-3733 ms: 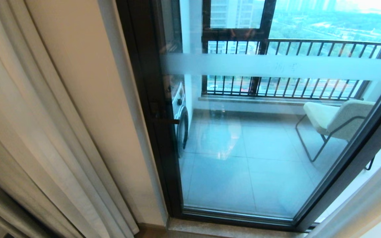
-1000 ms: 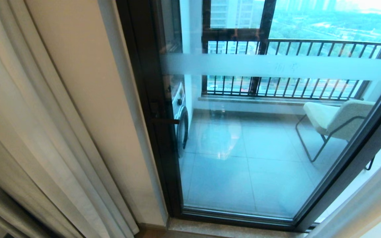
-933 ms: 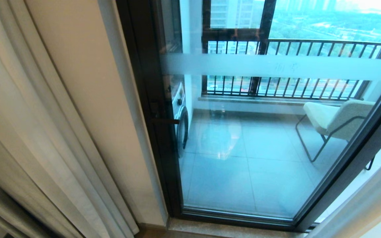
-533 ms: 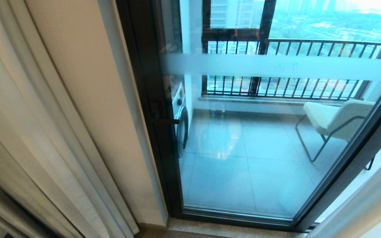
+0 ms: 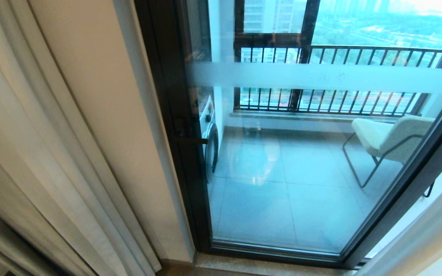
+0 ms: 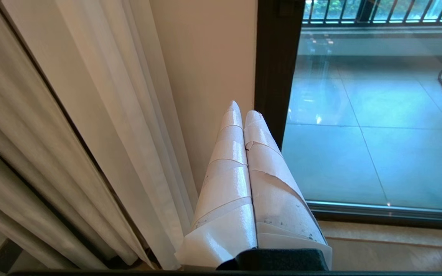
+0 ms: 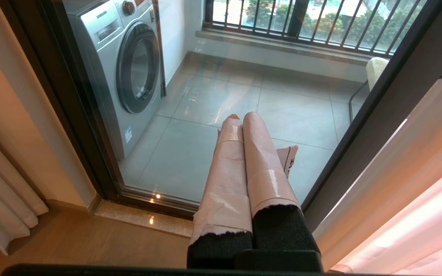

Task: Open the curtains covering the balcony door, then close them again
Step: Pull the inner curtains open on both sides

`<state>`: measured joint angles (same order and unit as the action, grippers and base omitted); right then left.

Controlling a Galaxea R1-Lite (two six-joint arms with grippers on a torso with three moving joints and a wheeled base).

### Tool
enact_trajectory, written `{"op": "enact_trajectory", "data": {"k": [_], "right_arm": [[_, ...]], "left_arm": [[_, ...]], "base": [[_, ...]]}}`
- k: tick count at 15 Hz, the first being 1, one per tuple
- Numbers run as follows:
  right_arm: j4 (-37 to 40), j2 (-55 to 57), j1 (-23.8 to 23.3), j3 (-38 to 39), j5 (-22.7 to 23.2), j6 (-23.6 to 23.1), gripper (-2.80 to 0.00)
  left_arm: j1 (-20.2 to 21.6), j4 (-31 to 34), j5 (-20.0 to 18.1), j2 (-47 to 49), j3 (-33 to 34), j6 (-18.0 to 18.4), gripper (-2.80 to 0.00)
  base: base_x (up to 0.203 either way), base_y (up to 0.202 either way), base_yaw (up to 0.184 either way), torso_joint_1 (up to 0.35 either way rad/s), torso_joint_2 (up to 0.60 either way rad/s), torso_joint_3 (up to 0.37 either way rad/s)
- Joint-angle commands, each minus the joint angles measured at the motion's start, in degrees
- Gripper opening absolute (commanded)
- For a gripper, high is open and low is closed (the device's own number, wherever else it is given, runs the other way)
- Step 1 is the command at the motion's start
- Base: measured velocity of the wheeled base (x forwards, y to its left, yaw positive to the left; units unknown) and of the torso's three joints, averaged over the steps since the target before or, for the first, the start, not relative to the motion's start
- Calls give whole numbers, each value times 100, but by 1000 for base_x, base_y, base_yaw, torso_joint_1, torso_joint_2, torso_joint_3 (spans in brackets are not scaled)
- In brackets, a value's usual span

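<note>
The balcony door [image 5: 320, 165] stands uncovered in front of me, a tall glass panel in a dark frame [image 5: 171, 115] with a frosted band [image 5: 320, 76] across it. The sheer white curtains [image 5: 40, 145] hang bunched in long folds at the left beside a beige wall strip; more pale fabric [image 5: 416, 237] shows at the lower right. Neither arm appears in the head view. My left gripper [image 6: 243, 111] is shut and empty, pointing at the wall strip between the curtains [image 6: 129, 115] and the door frame [image 6: 276, 69]. My right gripper [image 7: 243, 116] is also shut and empty, facing the door glass [image 7: 213, 99].
Behind the glass are a washing machine [image 7: 125, 65], a pale chair [image 5: 390, 138] and a black-barred railing [image 5: 340, 103]. A stone sill [image 7: 144, 216] runs under the door, with wooden floor [image 7: 71, 245] in front. A thicker drape [image 6: 10, 161] hangs left of the sheer folds.
</note>
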<state>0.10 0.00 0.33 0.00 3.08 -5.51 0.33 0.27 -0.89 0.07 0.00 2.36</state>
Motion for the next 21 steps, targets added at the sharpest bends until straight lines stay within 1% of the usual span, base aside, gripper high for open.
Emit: {"op": "enact_trajectory", "data": {"k": [1,4,21], "right_arm": [[-1,0,2,0,2,-3,-280],[-1,0,2,0,8,-3,-280],[-1,0,2,0,-1,6,-280]], "left_arm": [[2,0,-2,-2,0,1,-280],[2,0,1,-4,0,1,-280],[2,0,1,1,0,1,-280]], "base": [[0,0,0,0,0,0],[1,-63,1,1,1,3],[0,-182,-4,2,2,1]]}}
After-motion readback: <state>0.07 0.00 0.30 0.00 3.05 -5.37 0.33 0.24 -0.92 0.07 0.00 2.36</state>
